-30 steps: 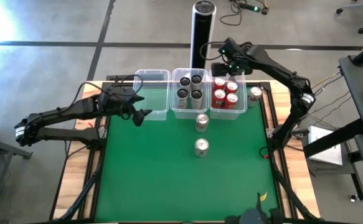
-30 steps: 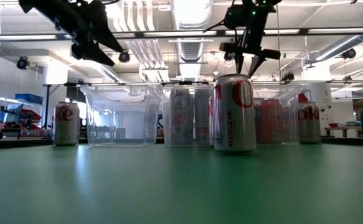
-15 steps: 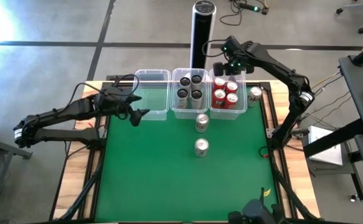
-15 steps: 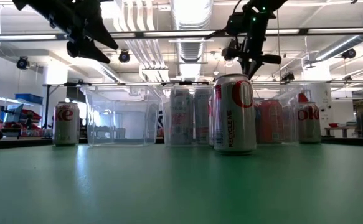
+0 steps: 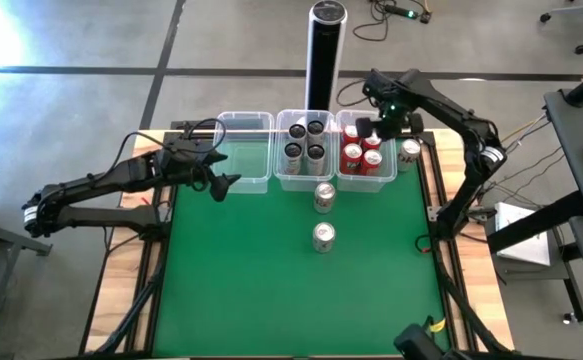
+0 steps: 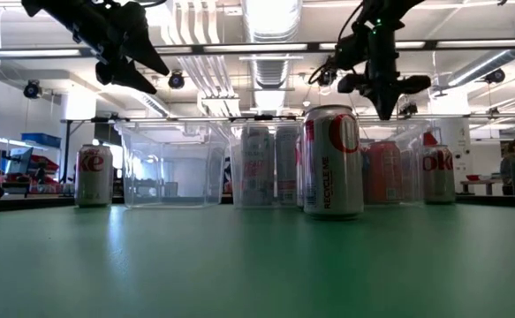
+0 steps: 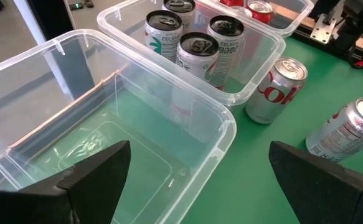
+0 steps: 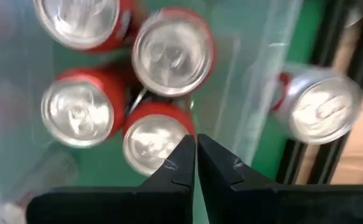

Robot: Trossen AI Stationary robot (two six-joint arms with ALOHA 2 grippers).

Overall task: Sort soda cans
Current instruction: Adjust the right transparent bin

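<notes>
I hold the right gripper point(image 5: 385, 124), jaws clenched empty, above the red-can bin point(image 5: 367, 172). The nearest loose can point(image 5: 410, 150) stands upright just beside it, on the table edge.

The left gripper point(image 5: 214, 176), jaws released, waits beside the empty bin point(image 5: 243, 122).

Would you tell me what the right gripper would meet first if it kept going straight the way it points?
Probably a red can in the right bin; the shut right gripper points down at it.

Four red cans point(image 5: 362, 148) and four dark cans point(image 5: 305, 140) are standing upright in bins. Silver-white cans point(image 5: 323, 215) are standing upright on the green mat.
</notes>
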